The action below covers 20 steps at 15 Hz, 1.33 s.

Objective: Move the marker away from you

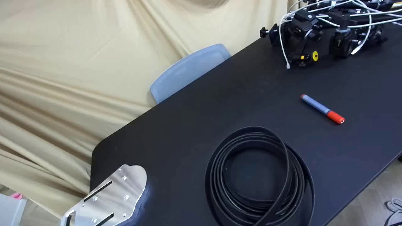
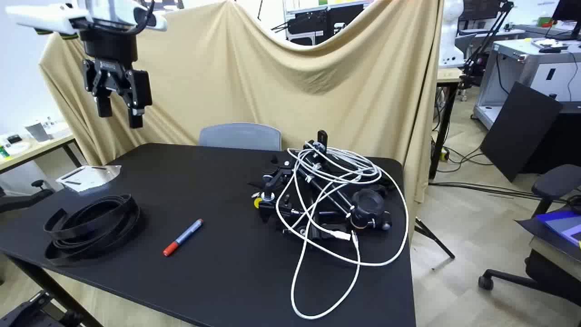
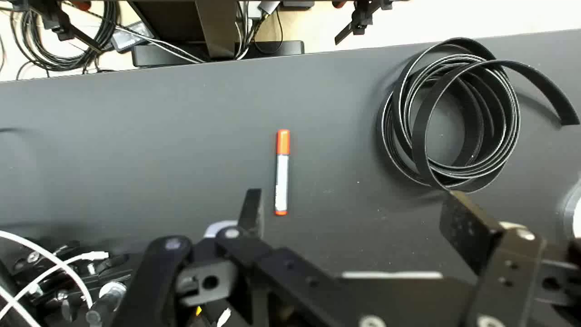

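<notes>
The marker (image 2: 183, 237) lay on the surface (image 2: 236, 272), in from its edges, between the coil (image 2: 96, 229) and the white cables (image 2: 340, 235). The fingers (image 2: 104, 107) hung spread, well above the surface.

A tan cloth (image 2: 317, 91) hangs behind a grey chair (image 2: 240, 137) and a black table (image 2: 227, 277), pale flooring (image 2: 454, 286) showing alongside.

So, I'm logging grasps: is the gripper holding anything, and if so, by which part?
Nothing is held: the gripper is open, and the marker lies on the black table.
</notes>
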Each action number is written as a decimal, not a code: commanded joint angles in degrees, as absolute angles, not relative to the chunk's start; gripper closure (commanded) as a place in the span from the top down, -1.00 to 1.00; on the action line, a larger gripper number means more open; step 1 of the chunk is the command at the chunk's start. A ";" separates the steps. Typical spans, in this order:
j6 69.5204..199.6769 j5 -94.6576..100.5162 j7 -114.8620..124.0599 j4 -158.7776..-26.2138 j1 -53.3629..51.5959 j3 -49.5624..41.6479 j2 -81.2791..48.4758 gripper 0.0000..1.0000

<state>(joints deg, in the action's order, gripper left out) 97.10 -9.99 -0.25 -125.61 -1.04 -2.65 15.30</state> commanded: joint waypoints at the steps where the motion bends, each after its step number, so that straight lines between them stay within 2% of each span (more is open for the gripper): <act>1: 97.06 -10.09 -0.38 -125.50 -0.42 -2.11 15.25 1.00; 11: 97.09 -10.09 -0.38 -125.49 -0.42 -2.11 15.25 1.00; 20: 128.84 -4.37 7.20 -139.23 -0.49 2.05 15.58 1.00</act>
